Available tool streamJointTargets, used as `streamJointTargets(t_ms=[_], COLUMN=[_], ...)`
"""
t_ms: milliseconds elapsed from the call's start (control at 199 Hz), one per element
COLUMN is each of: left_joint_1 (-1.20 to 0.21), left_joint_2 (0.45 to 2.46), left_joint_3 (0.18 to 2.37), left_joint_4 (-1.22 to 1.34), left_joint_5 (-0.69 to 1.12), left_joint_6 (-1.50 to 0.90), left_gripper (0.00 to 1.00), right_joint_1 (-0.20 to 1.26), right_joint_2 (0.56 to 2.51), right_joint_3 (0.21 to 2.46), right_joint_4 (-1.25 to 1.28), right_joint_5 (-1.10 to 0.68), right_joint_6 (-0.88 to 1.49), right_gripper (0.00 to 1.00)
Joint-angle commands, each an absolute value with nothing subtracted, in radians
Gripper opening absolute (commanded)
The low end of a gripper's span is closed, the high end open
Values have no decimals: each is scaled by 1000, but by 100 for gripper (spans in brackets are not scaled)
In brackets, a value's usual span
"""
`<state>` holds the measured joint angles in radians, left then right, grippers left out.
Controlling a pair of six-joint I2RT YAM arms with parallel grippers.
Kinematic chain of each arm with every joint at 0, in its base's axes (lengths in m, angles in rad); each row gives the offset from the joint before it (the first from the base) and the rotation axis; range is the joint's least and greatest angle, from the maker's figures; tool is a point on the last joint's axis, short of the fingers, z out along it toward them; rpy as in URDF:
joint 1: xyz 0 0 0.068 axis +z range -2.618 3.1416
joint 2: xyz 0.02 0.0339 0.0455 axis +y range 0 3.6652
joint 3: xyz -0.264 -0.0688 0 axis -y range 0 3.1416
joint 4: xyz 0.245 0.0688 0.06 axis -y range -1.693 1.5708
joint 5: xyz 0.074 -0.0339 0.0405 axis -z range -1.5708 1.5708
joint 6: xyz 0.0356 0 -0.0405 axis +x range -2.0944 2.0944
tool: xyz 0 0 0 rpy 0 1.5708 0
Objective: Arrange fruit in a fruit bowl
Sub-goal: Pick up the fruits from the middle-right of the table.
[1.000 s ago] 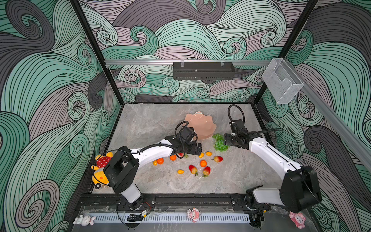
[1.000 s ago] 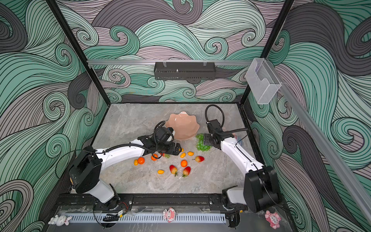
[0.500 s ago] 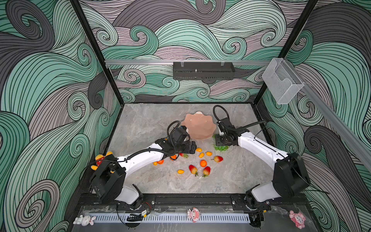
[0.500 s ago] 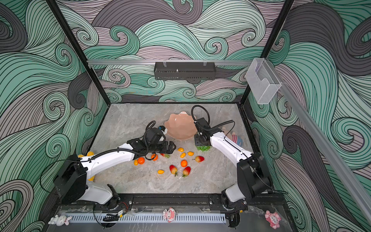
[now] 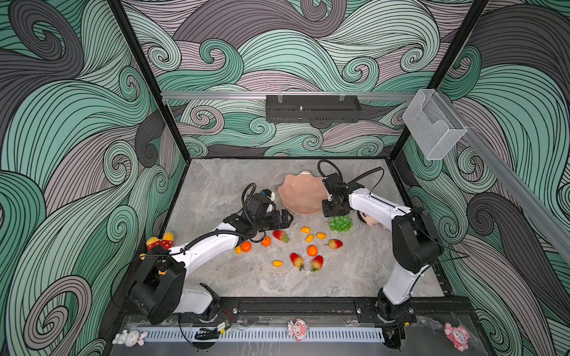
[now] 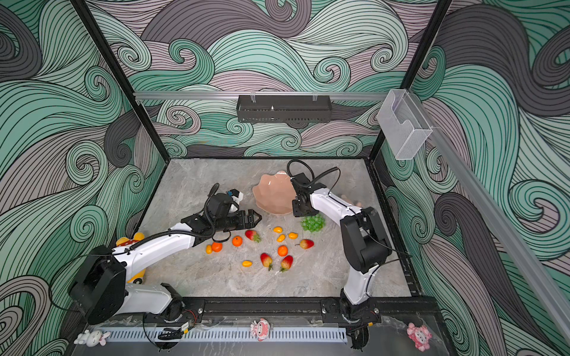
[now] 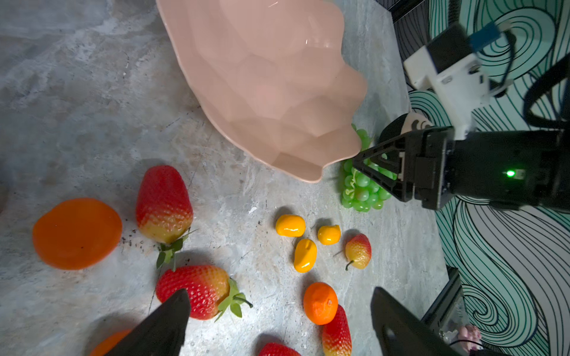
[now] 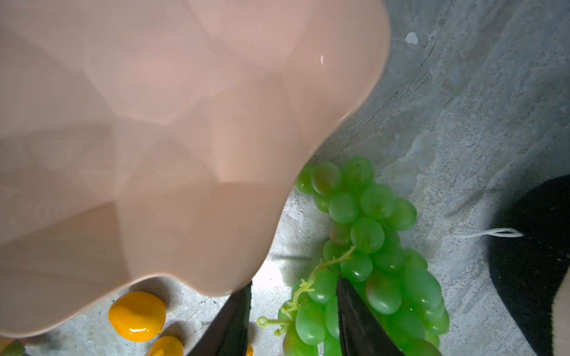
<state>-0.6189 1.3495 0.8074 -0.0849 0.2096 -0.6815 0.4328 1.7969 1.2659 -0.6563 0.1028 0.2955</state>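
Observation:
The peach-pink fruit bowl (image 5: 303, 194) (image 6: 273, 194) stands at the back middle with nothing in it. The fruit lies loose in front of it: the green grape bunch (image 5: 340, 223) (image 8: 370, 240), strawberries (image 5: 280, 235) (image 7: 163, 203), tangerines (image 5: 266, 241) (image 7: 320, 303) and small yellow ovals (image 5: 309, 238) (image 7: 290, 225). My right gripper (image 5: 334, 214) (image 8: 293, 296) hangs by the bowl's near right rim, over the grapes. It is open, its jaws partly drawn in, with the grape stem between the fingers. My left gripper (image 5: 287, 217) (image 7: 283, 320) is wide open above a strawberry (image 7: 194, 291), holding nothing.
A yellow and red plush doll (image 5: 160, 242) lies under the left arm. A dark-haired doll (image 5: 367, 218) lies under the right arm beside the grapes. A white wire-mesh box (image 5: 433, 126) hangs on the right rail and a black tray (image 5: 313, 108) on the back wall.
My right gripper has swung left from beside the grapes to the bowl's rim, and its jaws have narrowed. The left gripper has drawn back slightly to the left.

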Motion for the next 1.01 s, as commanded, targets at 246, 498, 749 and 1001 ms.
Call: streamJointTargets(t_ms=[246,498,749,1001], left_joint_1=[-616,-615,-615,-615], left_joint_2=[1333,1332,1321,1325], left_joint_3=[822,840,827,822], left_joint_4=[-73,-115,-117,-117], left_joint_5=[242,242,235,232], left_joint_6=[-689,-673,-685,-691], left_gripper=[94,94,94,94], right_joint_1=[414,400,398,396], right_joint_2=[1842,1862,1863,1850], right_joint_3=[1316,1321,1310,1301], right_joint_4=[-673,-672,-667,-662], right_joint_5=[23,17,13,18], right_joint_6=[302,304,307,307], right_gripper=[38,34,25,13])
